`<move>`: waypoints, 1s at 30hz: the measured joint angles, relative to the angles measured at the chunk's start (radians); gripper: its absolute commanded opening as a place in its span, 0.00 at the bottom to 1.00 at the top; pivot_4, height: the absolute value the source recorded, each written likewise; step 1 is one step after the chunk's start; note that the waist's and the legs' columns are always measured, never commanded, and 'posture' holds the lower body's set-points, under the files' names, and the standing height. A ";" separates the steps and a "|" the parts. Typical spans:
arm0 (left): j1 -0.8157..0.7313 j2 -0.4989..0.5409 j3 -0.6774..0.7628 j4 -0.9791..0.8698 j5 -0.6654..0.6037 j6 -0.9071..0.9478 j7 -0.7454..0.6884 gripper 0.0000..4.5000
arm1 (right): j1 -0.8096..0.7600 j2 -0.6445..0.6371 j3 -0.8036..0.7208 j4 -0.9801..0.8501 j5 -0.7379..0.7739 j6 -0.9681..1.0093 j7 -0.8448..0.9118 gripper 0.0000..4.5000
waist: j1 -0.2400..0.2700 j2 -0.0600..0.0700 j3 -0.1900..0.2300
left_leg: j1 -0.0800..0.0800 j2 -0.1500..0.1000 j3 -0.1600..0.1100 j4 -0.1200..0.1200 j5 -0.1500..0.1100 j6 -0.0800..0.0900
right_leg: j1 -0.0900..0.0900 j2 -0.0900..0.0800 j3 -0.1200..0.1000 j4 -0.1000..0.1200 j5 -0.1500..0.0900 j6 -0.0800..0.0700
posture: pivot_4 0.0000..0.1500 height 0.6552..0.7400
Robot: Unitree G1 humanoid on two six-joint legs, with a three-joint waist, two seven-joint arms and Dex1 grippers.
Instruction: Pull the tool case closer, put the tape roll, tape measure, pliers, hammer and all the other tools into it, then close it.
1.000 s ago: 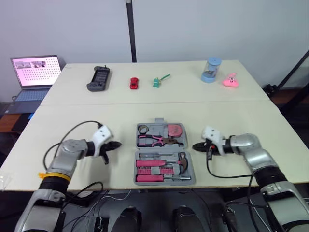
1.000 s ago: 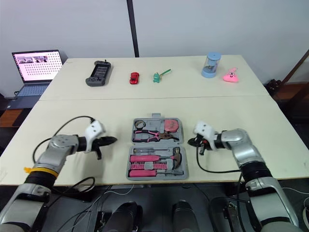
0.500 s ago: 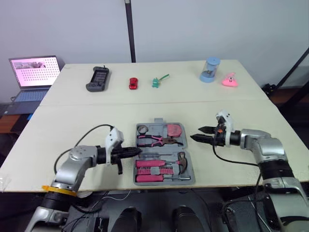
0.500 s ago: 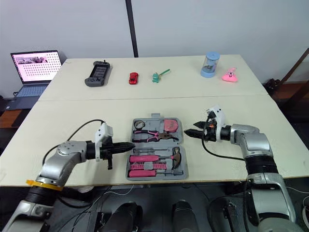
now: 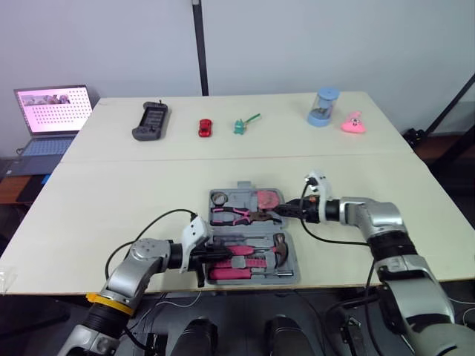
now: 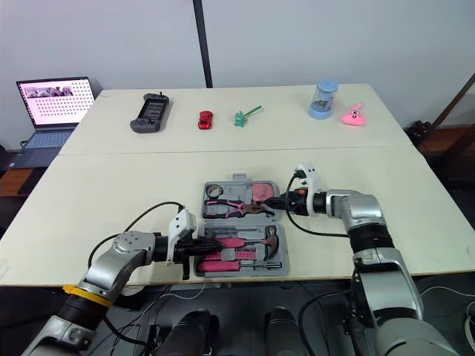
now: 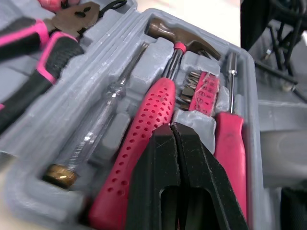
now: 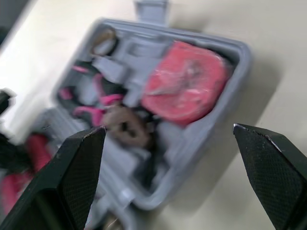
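Note:
The grey tool case (image 5: pixel 294 261) lies open near the table's front edge. In it sit the tape roll (image 5: pixel 219 198), the pink tape measure (image 5: pixel 267 199), the pliers (image 5: pixel 237 216) and the hammer (image 5: pixel 277 242). My left gripper (image 5: pixel 217 252) is shut, its tips over the case's lower left part. In the left wrist view they rest by the pink hammer handle (image 7: pixel 153 115) and the bit holder (image 7: pixel 201 91). My right gripper (image 5: pixel 280 212) stands open at the case's upper right edge, beside the tape measure (image 8: pixel 184 88), with nothing between its fingers.
Along the far half of the table lie a game controller (image 5: pixel 151 120), a red toy car (image 5: pixel 205 127), a green toy (image 5: pixel 243 124), a blue container (image 5: pixel 321 108) and a pink toy (image 5: pixel 353 123). A laptop (image 5: pixel 50 111) stands off to the left.
Both arms have swung inward to the case. The right gripper went from shut to open and now sits at the case's right edge. The left stayed shut and reached the lower left part.

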 measured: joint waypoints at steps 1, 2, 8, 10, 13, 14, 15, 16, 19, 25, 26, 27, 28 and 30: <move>0.000 0.001 -0.009 0.002 0.002 -0.003 -0.004 0.00 | -0.016 0.014 -0.006 0.038 0.000 -0.006 -0.011 0.99 | 0.000 0.000 0.000 | 0.000 0.000 0.000 0.000 0.000 0.000 | 0.000 0.000 0.000 0.000 0.000 0.000 | 1.00 0.24; -0.003 0.005 -0.015 0.003 0.010 -0.009 -0.006 0.00 | -0.043 0.030 -0.024 0.089 0.003 -0.013 -0.020 0.99 | -0.001 0.000 0.000 | 0.000 0.000 0.000 0.000 0.000 0.000 | 0.000 0.000 0.000 0.000 0.000 0.000 | 1.00 0.24; -0.024 0.002 -0.035 0.040 0.035 -0.049 -0.007 0.00 | -0.146 0.112 -0.165 0.323 0.052 -0.037 -0.062 0.99 | -0.006 0.001 -0.001 | 0.001 0.000 0.000 0.000 0.000 0.000 | 0.001 0.000 0.000 0.000 0.000 0.000 | 1.00 0.24; -0.026 0.001 -0.039 0.048 0.035 -0.057 -0.008 0.00 | -0.159 0.128 -0.193 0.363 0.060 -0.047 -0.063 0.99 | -0.010 0.001 -0.001 | 0.001 0.000 0.000 -0.001 0.000 0.000 | 0.001 0.001 0.000 0.000 0.000 0.000 | 1.00 0.24; -0.027 0.002 -0.041 0.061 0.040 -0.074 -0.009 0.00 | -0.172 0.145 -0.243 0.414 0.080 -0.066 -0.062 0.99 | -0.020 0.001 -0.001 | 0.001 0.000 0.000 -0.001 0.000 0.000 | 0.001 0.001 0.000 0.000 0.000 0.000 | 1.00 0.24; -0.026 0.001 -0.038 0.062 0.039 -0.073 -0.009 0.00 | -0.172 0.150 -0.260 0.423 0.091 -0.065 -0.059 0.99 | -0.023 0.001 -0.001 | 0.001 0.000 0.000 -0.001 0.000 0.000 | 0.001 0.001 0.000 0.000 0.000 0.000 | 1.00 0.24; -0.023 -0.001 -0.034 0.062 0.037 -0.072 -0.008 0.00 | -0.172 0.151 -0.281 0.429 0.105 -0.058 -0.052 0.99 | -0.024 0.002 -0.001 | 0.001 0.000 0.000 -0.001 0.000 0.000 | 0.001 0.001 0.000 0.000 0.000 0.000 | 1.00 0.24; -0.020 -0.001 -0.030 0.062 0.035 -0.072 -0.005 0.00 | -0.172 0.148 -0.305 0.431 0.125 -0.044 -0.037 0.99 | -0.025 0.002 -0.001 | 0.001 0.000 0.000 -0.001 0.000 0.000 | 0.000 0.001 0.000 0.000 0.000 0.000 | 1.00 0.24; -0.009 -0.001 -0.020 0.058 0.030 -0.072 0.003 0.00 | -0.173 0.131 -0.339 0.408 0.171 0.014 0.032 0.99 | -0.026 0.002 -0.001 | 0.001 0.000 0.000 -0.001 0.000 0.000 | 0.001 0.001 0.000 0.000 0.000 0.000 | 1.00 0.24; 0.025 -0.027 0.047 0.059 -0.048 -0.021 0.026 0.00 | -0.156 0.106 -0.322 0.286 0.193 0.115 0.122 0.99 | -0.027 0.003 -0.001 | 0.001 0.002 0.000 -0.001 0.000 0.000 | 0.000 0.001 0.000 0.000 0.000 0.000 | 1.00 0.24; 0.034 -0.027 0.066 0.055 -0.070 -0.004 0.030 0.00 | -0.146 0.099 -0.315 0.258 0.199 0.130 0.138 0.99 | -0.027 0.003 -0.001 | 0.001 0.002 0.000 -0.001 0.000 0.000 | 0.000 0.001 0.000 0.000 0.000 0.000 | 1.00 0.24; 0.043 -0.026 0.089 0.049 -0.093 0.011 0.035 0.00 | -0.134 0.093 -0.307 0.227 0.206 0.145 0.155 0.99 | -0.027 0.003 -0.001 | 0.000 0.002 0.000 -0.001 0.000 0.000 | -0.001 0.001 0.000 0.000 0.000 0.000 | 1.00 0.24; 0.052 -0.023 0.122 0.038 -0.114 0.025 0.047 0.00 | -0.119 0.085 -0.297 0.193 0.210 0.161 0.174 0.99 | -0.026 0.003 -0.001 | 0.000 0.002 0.000 -0.001 0.000 0.000 | -0.001 0.000 0.000 0.000 0.000 0.000 | 1.00 0.24; 0.061 0.001 0.194 0.015 -0.158 0.063 0.068 0.00 | -0.094 0.076 -0.284 0.136 0.221 0.183 0.204 0.99 | -0.027 0.003 -0.001 | 0.000 0.002 0.000 -0.001 0.000 0.000 | -0.001 0.000 0.000 0.000 0.000 0.000 | 1.00 0.24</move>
